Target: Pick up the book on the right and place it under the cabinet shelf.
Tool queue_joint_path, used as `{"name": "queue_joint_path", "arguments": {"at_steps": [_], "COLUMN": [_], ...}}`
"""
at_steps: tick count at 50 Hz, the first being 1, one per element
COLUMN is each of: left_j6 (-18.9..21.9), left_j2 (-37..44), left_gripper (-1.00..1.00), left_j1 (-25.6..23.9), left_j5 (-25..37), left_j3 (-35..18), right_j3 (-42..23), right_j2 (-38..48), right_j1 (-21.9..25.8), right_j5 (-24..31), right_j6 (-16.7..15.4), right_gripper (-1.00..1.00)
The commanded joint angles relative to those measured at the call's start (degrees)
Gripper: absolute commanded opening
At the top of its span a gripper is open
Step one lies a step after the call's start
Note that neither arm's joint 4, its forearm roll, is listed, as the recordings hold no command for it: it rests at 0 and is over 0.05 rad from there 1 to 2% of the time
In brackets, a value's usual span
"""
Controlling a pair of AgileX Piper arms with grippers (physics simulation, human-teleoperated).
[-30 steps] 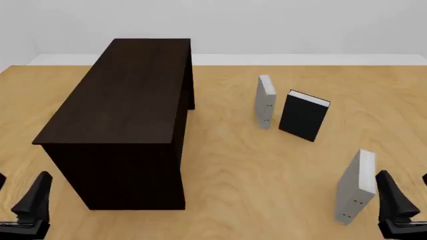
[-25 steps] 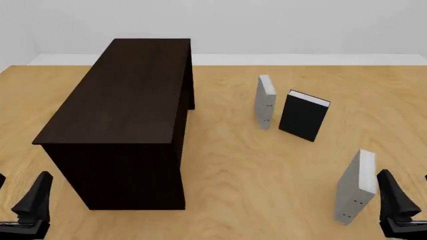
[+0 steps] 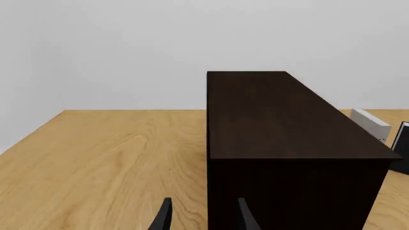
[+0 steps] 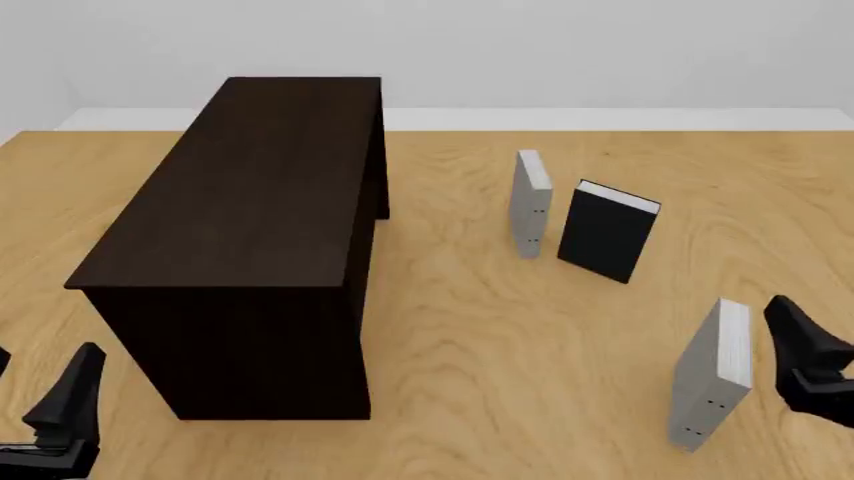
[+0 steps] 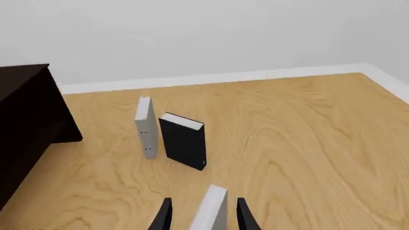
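Fingers point(image 5: 164, 216) of the right arm stand apart, to the right of the book point(image 4: 710, 375), not touching. Left fingers point(image 3: 164, 218) are apart too. That book stands upright, well right of the cabinet point(image 4: 254, 230).

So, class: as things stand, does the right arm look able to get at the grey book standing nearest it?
Probably yes: the right gripper is open to the right of the book, nothing between.

The setting was a simulated test scene, not a furnished room: a bare wood-grain table point(image 4: 507, 340) with a pale rim, plain grey-white walls point(image 4: 534, 50), flat untextured rendering.
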Motion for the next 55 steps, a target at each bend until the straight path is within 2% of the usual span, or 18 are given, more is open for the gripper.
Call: {"name": "queue_joint_path", "arguments": {"at_steps": [1, 4, 8, 10, 14, 18, 19, 21, 25, 26, 29, 30, 33, 34, 43, 55], "left_j6": [0.0, 0.0, 0.0, 0.0, 0.0, 0.0, 0.0, 0.0, 0.0, 0.0, 0.0, 0.0, 0.0, 0.0, 0.0, 0.0], "left_j2": [0.0, 0.0, 0.0, 0.0, 0.0, 0.0, 0.0, -0.1, -0.1, -0.1, -0.1, -0.1, -0.1, -0.1, -0.1, -0.1], "left_gripper": [1.0, 1.0, 1.0, 1.0, 1.0, 1.0, 1.0, 1.0, 1.0, 1.0, 1.0, 1.0, 1.0, 1.0, 1.0, 1.0], "left_j1": [0.0, 0.0, 0.0, 0.0, 0.0, 0.0, 0.0, 0.0, 0.0, 0.0, 0.0, 0.0, 0.0, 0.0, 0.0, 0.0], "left_j5": [0.0, 0.0, 0.0, -0.1, -0.1, 0.0, 0.0, 0.0, 0.0, 0.0, 0.0, 0.0, 0.0, 0.0, 0.0, 0.0], "left_j3": [0.0, 0.1, 0.1, 0.1, 0.1, 0.1, 0.1, 0.1, 0.1, 0.1, 0.1, 0.1, 0.1, 0.1, 0.1, 0.1], "right_j3": [-13.0, -18.1, -24.0, -26.0, -31.4, -33.8, -33.5, -33.9, -33.5, -33.4, -33.7, -33.8, -33.2, -33.2, -30.2, -26.2], "right_j2": [12.2, 15.0, 18.0, 20.3, 20.9, 23.8, 25.1, 25.6, 28.2, 28.4, 29.0, 29.4, 29.9, 30.3, 32.4, 35.3], "right_j1": [0.4, -2.1, -3.8, -5.3, -4.2, -5.0, -4.8, -3.4, -3.9, -3.1, -2.6, -3.2, -2.3, -3.1, -3.4, -3.2], "right_j5": [12.1, 16.9, 23.1, 25.5, 31.0, 33.6, 34.1, 34.5, 34.6, 34.6, 35.0, 35.0, 34.8, 34.5, 31.4, 26.8], "right_j6": [5.8, 3.6, 2.9, 4.4, 4.4, 3.6, 4.2, 6.2, 5.2, 6.0, 6.1, 5.1, 6.0, 4.5, 3.9, 4.6], "right_gripper": [1.0, 1.0, 1.0, 1.0, 1.0, 1.0, 1.0, 1.0, 1.0, 1.0, 1.0, 1.0, 1.0, 1.0, 1.0, 1.0]}}
